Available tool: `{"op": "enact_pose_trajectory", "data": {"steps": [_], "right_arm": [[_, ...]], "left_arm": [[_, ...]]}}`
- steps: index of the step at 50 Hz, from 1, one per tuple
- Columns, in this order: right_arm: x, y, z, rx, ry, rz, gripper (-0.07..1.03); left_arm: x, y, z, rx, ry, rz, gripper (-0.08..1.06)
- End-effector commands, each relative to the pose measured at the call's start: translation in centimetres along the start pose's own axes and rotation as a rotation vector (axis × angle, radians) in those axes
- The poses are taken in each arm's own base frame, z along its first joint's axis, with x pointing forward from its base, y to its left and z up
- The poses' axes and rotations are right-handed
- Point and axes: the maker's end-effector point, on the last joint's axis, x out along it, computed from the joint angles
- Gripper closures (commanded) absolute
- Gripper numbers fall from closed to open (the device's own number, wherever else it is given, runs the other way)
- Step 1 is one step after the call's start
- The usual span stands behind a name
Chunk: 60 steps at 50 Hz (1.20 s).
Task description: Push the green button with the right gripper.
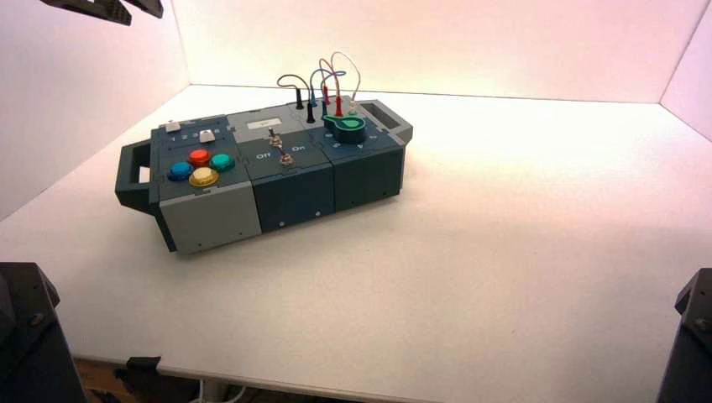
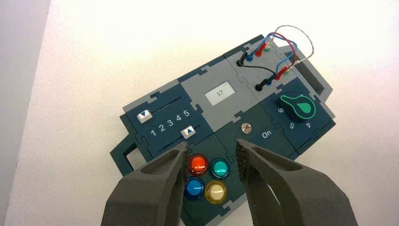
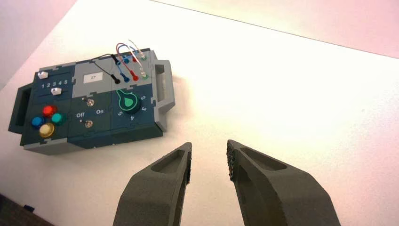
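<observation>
The green button (image 1: 222, 163) is a small round dome in teal green, smooth and rounded on top, with a paler, brighter patch at its middle and a darker green rim around it. It sits on the dark top panel at the left end of the box (image 1: 294, 201), toward that end's near edge, as the right-hand one of four like buttons set in a diamond. The red button (image 1: 199, 158) is on the far side of the group, the blue button (image 1: 180, 171) on the left, and the yellow button (image 1: 203, 177) on the near side, all close around it. The box stands at a slant on the left part of the tabletop (image 1: 504, 252), its right end nearer the far edge than its left. The right gripper (image 3: 209, 153) has its two dark fingers spread apart, with only pale tabletop showing between them in its wrist view; it is well apart from the box and the green button, and it is outside the high view. The left gripper (image 2: 211, 153) is raised above the tabletop's left side, clear of the box.
</observation>
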Motion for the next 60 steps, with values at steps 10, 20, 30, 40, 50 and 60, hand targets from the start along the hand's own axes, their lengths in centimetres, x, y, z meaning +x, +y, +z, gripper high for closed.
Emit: {"op": "enact_pose_trajectory", "data": {"steps": [10,20,30,40,50,60], "right_arm": [[-0.2,0.1,0.6,-0.009,-0.016,0.005,0.55],[-0.3,0.2,0.7,-0.009,-0.020,0.005,0.55],[-0.4,0.2,0.8,-0.009,-0.026,0.006,0.55],[-0.6,0.4,1.1,-0.004,-0.030,0.015,0.55],[-0.5,0.4,1.1,-0.001,-0.028,0.018,0.57],[-0.6,0.4,1.2,0.000,-0.042,0.019,0.57]], "left_arm": [[-0.2,0.0,0.8,0.000,-0.025,0.002,0.43],[0.7,0.9,-0.5,-0.015,0.023,0.024,0.48],[2.3,2.6,-2.3,-0.028,0.108,0.066,0.89],[4.0,3.7,-3.0,-0.050,0.174,0.090,0.99],[5.9,5.2,-4.7,-0.101,0.281,0.114,1.00],[7.6,6.2,-5.7,-0.135,0.362,0.124,1.00]]}}
